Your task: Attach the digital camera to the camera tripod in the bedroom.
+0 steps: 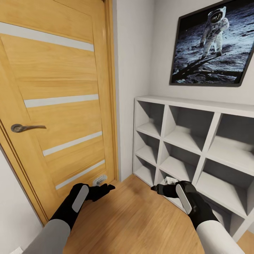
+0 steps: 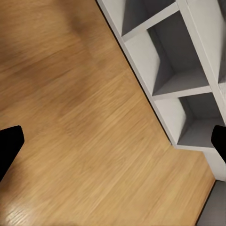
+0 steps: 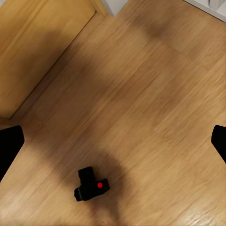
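A small black digital camera (image 3: 92,185) with a round red button on top lies on the light wood floor (image 3: 141,94) in the right wrist view, below and apart from my right gripper (image 3: 113,146). That gripper's fingers stand wide apart with nothing between them. In the head view the right gripper (image 1: 157,189) hovers in front of the shelf's lowest row. My left gripper (image 1: 106,188) hangs near the foot of the door, open and empty (image 2: 113,146). The camera tripod is out of view.
A closed wooden door (image 1: 60,106) with a metal handle (image 1: 22,128) stands at the left. A white cube shelf (image 1: 197,141) lines the right wall under a framed astronaut picture (image 1: 211,42). The bottom compartments in view are empty.
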You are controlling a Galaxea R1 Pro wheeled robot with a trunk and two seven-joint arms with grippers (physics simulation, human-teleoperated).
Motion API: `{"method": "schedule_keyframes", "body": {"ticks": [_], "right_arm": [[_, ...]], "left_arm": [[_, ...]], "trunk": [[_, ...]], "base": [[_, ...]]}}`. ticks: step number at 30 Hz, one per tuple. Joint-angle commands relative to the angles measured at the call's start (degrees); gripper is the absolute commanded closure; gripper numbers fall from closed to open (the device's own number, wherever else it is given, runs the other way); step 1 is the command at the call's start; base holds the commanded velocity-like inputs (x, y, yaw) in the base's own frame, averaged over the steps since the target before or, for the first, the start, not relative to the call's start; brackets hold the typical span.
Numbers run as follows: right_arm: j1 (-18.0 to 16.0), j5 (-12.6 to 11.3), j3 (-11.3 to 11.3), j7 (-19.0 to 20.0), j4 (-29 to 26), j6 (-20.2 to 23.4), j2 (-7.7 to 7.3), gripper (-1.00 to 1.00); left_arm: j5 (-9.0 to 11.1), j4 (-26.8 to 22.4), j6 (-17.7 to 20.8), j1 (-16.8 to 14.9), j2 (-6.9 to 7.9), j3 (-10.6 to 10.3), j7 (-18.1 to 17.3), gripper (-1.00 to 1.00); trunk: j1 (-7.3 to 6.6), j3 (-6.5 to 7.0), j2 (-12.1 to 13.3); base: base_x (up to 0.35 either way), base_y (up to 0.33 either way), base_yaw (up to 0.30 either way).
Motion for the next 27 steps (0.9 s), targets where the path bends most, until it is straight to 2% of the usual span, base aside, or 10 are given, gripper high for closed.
{"method": "schedule_keyframes", "body": {"ticks": [1, 7, 16, 21, 27], "right_arm": [[-0.04, 0.4, -0.02, 0.45, 0.0, 0.23, -0.04, -1.0], [-0.04, 0.46, -0.03, 0.47, -0.01, 0.23, -0.08, -1.0], [0.0, 0.4, -0.03, 0.47, 0.07, 0.41, -0.13, -1.0], [-0.03, 0.4, -0.03, 0.62, 0.07, 2.39, -0.33, -1.0], [0.01, 0.46, -0.03, 3.64, 0.05, 4.56, -0.63, -1.0]], "left_arm": [[0.23, -0.04, 0.27, -0.03, -0.04, 0.13, 0.05, -1.0], [0.34, -0.03, 0.2, -0.03, -0.01, 0.09, -0.06, -1.0], [0.33, 0.92, 0.06, -0.03, 0.03, 0.05, -2.22, -1.0], [0.35, 1.07, 0.12, -0.03, 0.03, 0.04, -3.21, -1.0], [0.4, 0.41, 0.43, -0.03, 0.05, 0.04, -5.05, -1.0]], "trunk": [[0.22, -0.25, -0.45], [1.54, -1.33, -2.86], [3.52, -2.94, -6.47], [4.62, -3.84, -8.47], [5.93, -4.92, -10.88]], "base": [[0.0, 0.0, 0.0], [0.0, 0.0, 0.0], [0.0, 0.0, 0.0], [0.0, 0.0, 0.0], [0.0, 0.0, 0.0]]}}
